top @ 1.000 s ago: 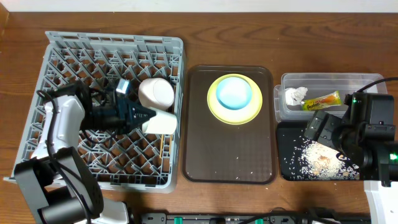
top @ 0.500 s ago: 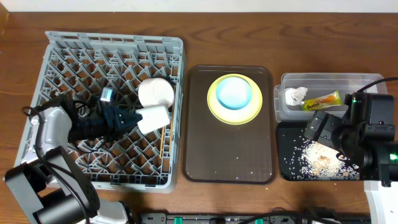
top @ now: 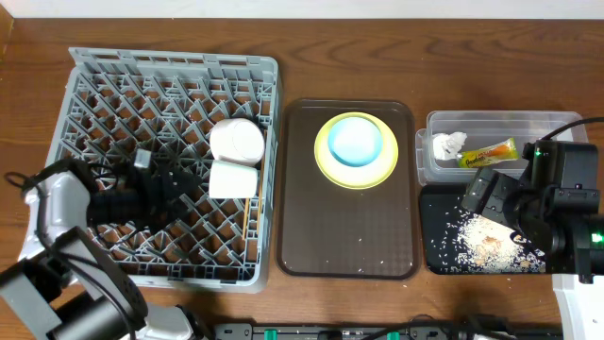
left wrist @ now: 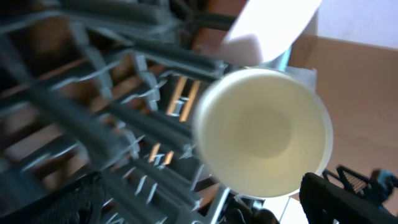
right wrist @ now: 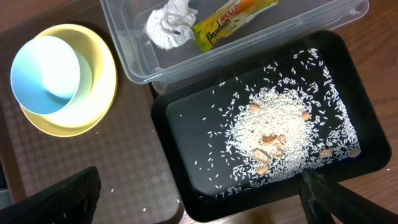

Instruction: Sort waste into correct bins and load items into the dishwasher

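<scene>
The pale cup [top: 233, 179] lies on its side in the grey dish rack [top: 160, 94], just below the white bowl [top: 236, 140]; its open mouth [left wrist: 261, 134] faces the left wrist camera. My left gripper [top: 184, 179] [left wrist: 199, 196] is open a little left of the cup, holding nothing. Thin chopsticks [top: 246, 222] rest in the rack below the cup. The light blue bowl [top: 356, 142] sits on the yellow-green plate [top: 327, 168]. My right gripper [top: 491, 200] [right wrist: 199, 199] hangs open above the black tray [right wrist: 186, 124], where rice scraps [right wrist: 273, 130] lie.
The clear tub [right wrist: 124, 37] behind the black tray holds the crumpled napkin [right wrist: 169, 25] and the snack wrapper [right wrist: 233, 22]. The brown serving tray [top: 347, 236] carries the plate and a few stray rice grains. Rack pegs [left wrist: 93, 124] stand close around my left fingers.
My left gripper has opened, let go of the cup and drawn back to the left. The cup now rests on its side beside the white bowl. The right arm has not moved.
</scene>
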You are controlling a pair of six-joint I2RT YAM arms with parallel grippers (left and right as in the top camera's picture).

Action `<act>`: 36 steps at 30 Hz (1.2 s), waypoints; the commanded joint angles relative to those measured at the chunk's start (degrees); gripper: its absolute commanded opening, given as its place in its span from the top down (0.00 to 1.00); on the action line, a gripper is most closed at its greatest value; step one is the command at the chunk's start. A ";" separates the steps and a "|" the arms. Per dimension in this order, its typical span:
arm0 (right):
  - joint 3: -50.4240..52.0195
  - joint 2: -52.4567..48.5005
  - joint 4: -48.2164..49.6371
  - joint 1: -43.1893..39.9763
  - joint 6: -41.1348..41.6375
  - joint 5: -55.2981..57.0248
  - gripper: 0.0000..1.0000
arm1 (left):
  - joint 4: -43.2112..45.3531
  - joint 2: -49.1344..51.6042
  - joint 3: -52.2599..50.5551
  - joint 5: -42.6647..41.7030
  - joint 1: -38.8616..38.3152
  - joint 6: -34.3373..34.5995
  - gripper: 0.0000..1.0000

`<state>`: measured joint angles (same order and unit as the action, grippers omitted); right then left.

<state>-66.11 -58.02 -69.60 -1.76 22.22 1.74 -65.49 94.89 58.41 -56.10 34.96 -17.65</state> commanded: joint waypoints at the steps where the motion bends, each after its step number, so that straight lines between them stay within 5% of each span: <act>1: -0.22 0.00 -0.07 -0.48 -0.66 0.37 0.01 | 0.07 -3.21 -0.17 3.28 2.34 2.58 0.00; 10: -0.22 0.00 -0.07 -0.48 -0.66 0.37 0.01 | -0.22 -14.73 -0.15 0.35 3.26 6.54 0.00; 20: -0.22 0.00 -0.07 -0.48 -0.63 0.37 0.01 | 2.03 -23.91 -0.17 -6.25 -6.56 23.93 0.01; 21: -0.22 0.00 -0.07 -0.48 -0.63 0.37 0.01 | 3.26 -23.85 -0.17 -8.13 -8.28 23.96 0.06; 24: -0.22 0.00 -0.09 -0.48 -0.63 0.37 0.01 | 9.46 -23.80 -0.17 -9.20 -14.56 25.46 0.68; 26: -0.22 0.00 -0.07 -0.48 -0.63 0.37 0.01 | 13.46 -23.71 -0.17 -8.57 -19.17 28.24 0.85; 31: -0.22 0.00 -0.09 -0.48 -0.66 0.37 0.01 | 21.73 -22.80 -0.17 5.64 -31.21 38.32 0.92; 36: -0.22 0.00 -0.07 -0.48 -0.66 0.37 0.01 | 23.19 -21.51 -0.17 15.26 -34.88 41.97 0.92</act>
<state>-66.11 -58.02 -69.60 -1.76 22.22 1.74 -42.85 72.53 58.39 -49.15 0.49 19.79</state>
